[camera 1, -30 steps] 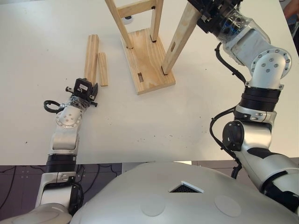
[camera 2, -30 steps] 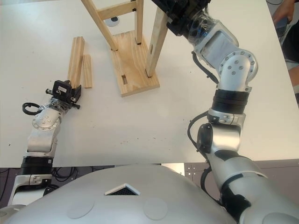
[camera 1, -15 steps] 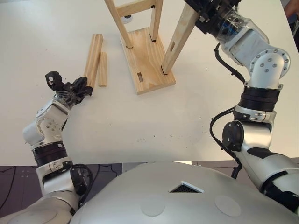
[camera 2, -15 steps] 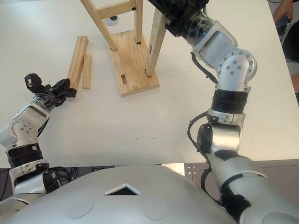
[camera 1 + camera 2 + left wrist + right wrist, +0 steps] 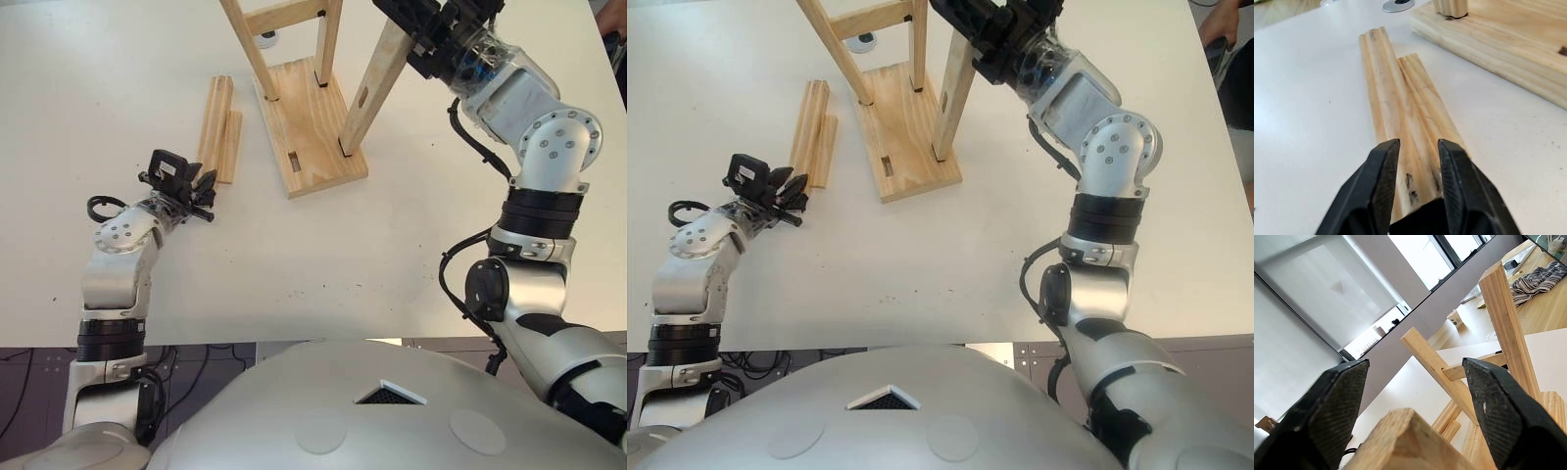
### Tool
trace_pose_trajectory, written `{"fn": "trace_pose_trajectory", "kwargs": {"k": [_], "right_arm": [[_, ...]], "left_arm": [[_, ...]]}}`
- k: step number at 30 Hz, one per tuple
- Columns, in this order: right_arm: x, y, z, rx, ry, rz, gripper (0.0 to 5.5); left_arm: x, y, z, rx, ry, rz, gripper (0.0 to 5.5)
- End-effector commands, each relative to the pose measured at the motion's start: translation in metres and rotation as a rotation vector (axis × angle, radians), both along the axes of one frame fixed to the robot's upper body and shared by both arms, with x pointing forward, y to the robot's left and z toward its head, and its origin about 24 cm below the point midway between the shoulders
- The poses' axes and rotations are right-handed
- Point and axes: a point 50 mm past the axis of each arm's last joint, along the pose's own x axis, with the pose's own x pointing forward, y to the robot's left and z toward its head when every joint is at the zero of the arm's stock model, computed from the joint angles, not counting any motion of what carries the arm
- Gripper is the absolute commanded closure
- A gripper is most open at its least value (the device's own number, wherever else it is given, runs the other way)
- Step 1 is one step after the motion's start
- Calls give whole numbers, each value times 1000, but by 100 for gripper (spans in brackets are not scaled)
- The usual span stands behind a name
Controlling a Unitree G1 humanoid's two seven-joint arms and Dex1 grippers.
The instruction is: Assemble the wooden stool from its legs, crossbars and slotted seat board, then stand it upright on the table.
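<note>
The slotted seat board (image 5: pixel 315 113) lies flat on the white table. Two legs (image 5: pixel 249 49) joined by a crossbar (image 5: pixel 285 17) stand in its far slots. A third leg (image 5: pixel 368 90) leans in the slot on the board's right side, and my right gripper (image 5: pixel 411 34) is shut on its top end (image 5: pixel 1410 435). One near slot (image 5: pixel 295 161) is empty. A loose leg (image 5: pixel 214 122) and a short crossbar (image 5: pixel 231 147) lie side by side left of the board. My left gripper (image 5: pixel 1415 144) is open at their near ends, with the wood between its fingertips.
A small round metal fitting (image 5: pixel 269 39) is set into the table behind the board. A person's arm shows at the far right edge (image 5: pixel 1225 24). Bare tabletop stretches in front of the board and to the left of the loose pieces.
My left arm swung out left and came back. The loose leg and crossbar slid right, toward the board, and now touch. The right gripper stayed on the leaning leg, shifting only slightly.
</note>
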Motion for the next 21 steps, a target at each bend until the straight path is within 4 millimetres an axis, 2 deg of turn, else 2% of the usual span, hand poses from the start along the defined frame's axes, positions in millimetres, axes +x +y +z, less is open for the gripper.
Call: {"fn": "trace_pose_trajectory", "kwargs": {"k": [1, 2, 6, 11, 14, 17, 21], "right_arm": [[-4, 4, -2, 18, 8, -5, 200], [-4, 4, -2, 18, 9, -5, 200], [-5, 3, -3, 17, 11, -13, 200], [-4, 4, -3, 12, 9, -12, 200], [-4, 4, -3, 6, 9, -12, 200], [-4, 4, -4, -2, 9, -12, 200], [-4, 4, -5, -11, 8, -14, 200]], "left_arm": [[-7, 4, -7, 101, -5, 17, 353], [-9, 7, -10, 116, -1, 28, 335], [-11, 22, -14, 150, 15, 69, 335], [-25, 23, -37, 135, 159, 30, 335], [-32, 20, -46, 72, 234, 27, 374], [-37, 19, -48, -96, 316, 87, 404], [-44, 29, -51, -92, 401, 79, 416]]}}
